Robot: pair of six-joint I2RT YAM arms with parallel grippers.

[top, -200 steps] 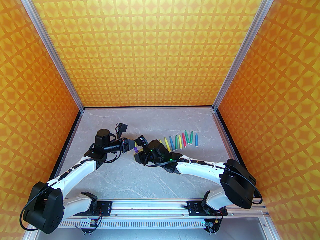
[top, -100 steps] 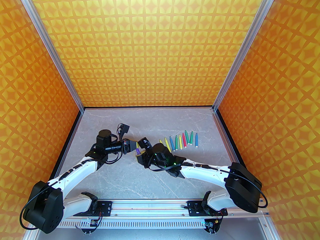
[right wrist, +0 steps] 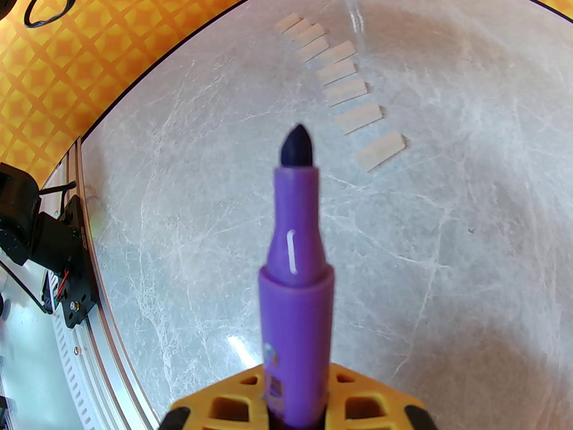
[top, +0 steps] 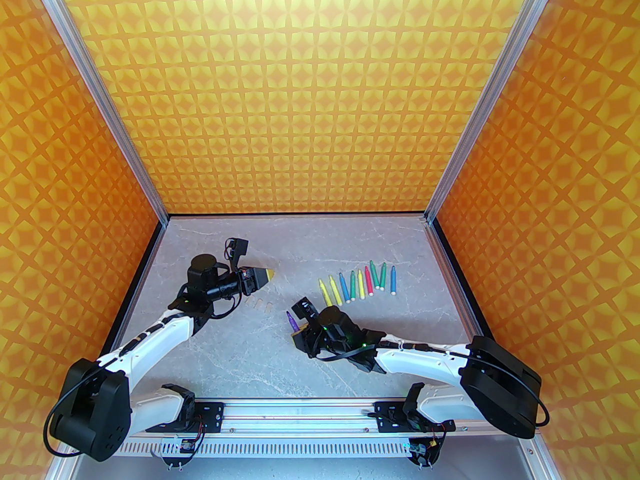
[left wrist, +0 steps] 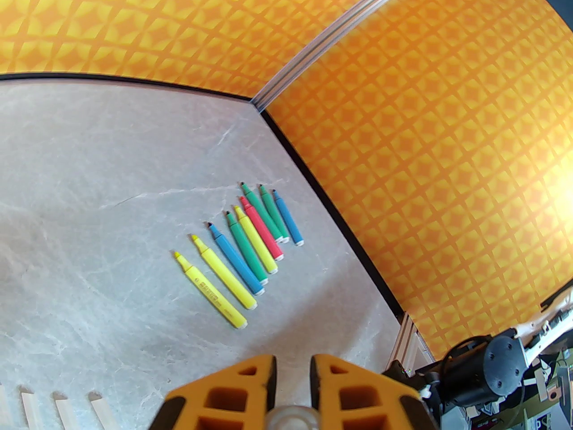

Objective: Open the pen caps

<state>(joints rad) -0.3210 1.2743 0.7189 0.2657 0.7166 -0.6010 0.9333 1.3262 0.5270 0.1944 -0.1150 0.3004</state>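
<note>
My right gripper point(top: 299, 330) is shut on a purple pen point(top: 290, 320) near the table's middle; the pen point(right wrist: 295, 258) stands uncapped, its dark tip bare above the yellow fingers point(right wrist: 371, 403). My left gripper point(top: 270, 274) hovers further back and to the left, shut on a pen cap point(left wrist: 291, 417) whose pale round end shows between its fingers point(left wrist: 241, 388). Several loose pen caps point(right wrist: 347, 90) lie in a row on the grey table, below the left gripper point(top: 260, 303). Several uncapped pens point(top: 357, 285) in yellow, blue, green and red lie side by side at the right point(left wrist: 246, 249).
Orange patterned walls point(top: 320, 93) close in the table on three sides. The arms' mounting rail point(top: 300, 410) runs along the near edge. Bare marble point(top: 250, 358) lies between the grippers and the rail.
The grippers, joined on the purple pen a second ago, have pulled apart. The right one drew back toward the near edge with the uncapped pen; the left moved back and left.
</note>
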